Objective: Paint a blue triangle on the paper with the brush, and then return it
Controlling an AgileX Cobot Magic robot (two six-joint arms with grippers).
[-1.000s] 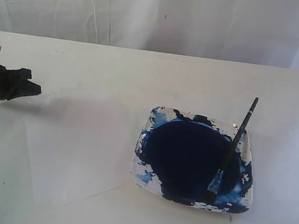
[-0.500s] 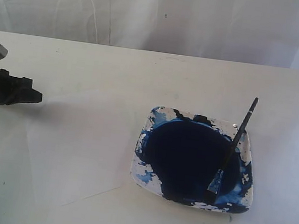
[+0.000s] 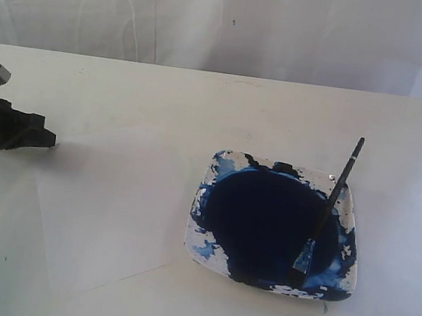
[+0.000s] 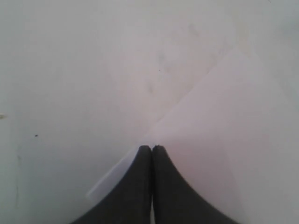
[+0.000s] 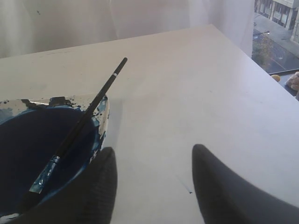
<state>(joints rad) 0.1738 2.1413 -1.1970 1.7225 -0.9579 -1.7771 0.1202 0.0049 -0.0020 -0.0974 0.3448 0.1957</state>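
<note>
Found brush (image 3: pixel 328 208) resting in paint dish (image 3: pixel 208 246), at 4 o'clock from centre of table (image 3: pixel 203 102) in exterior view. Handle end raised over dish rim toward 1 o'clock. Blue-stained bristles down toward 7 o'clock, in dark navy paint pool (image 3: pixel 262 216). Held by neither arm.

Logged paper (image 3: pixel 110 207) flat on table at 9 o'clock from dish, just beside it. Sheet white, barely distinct from tabletop. Cannot tell whether its edge touches dish.

Located left gripper (image 3: pixel 49 138) at 9 o'clock edge of exterior view, pointing toward 3 o'clock, near paper's far left corner. Checked same gripper (image 4: pixel 152 149) in left wrist view: jaws clenched, fingers pressed flush together, nothing between. Tips over edge of paper (image 4: pixel 224 130). Contact with sheet not determinable.

Seen right gripper (image 5: pixel 153 156) in right wrist view only. Jaws released, part open, nothing between. One finger (image 5: pixel 105 161) close to rim of dish (image 5: pixel 105 109), apart from brush (image 5: pixel 79 126).

Noted white curtain (image 3: pixel 215 17) behind table at 12 o'clock.
</note>
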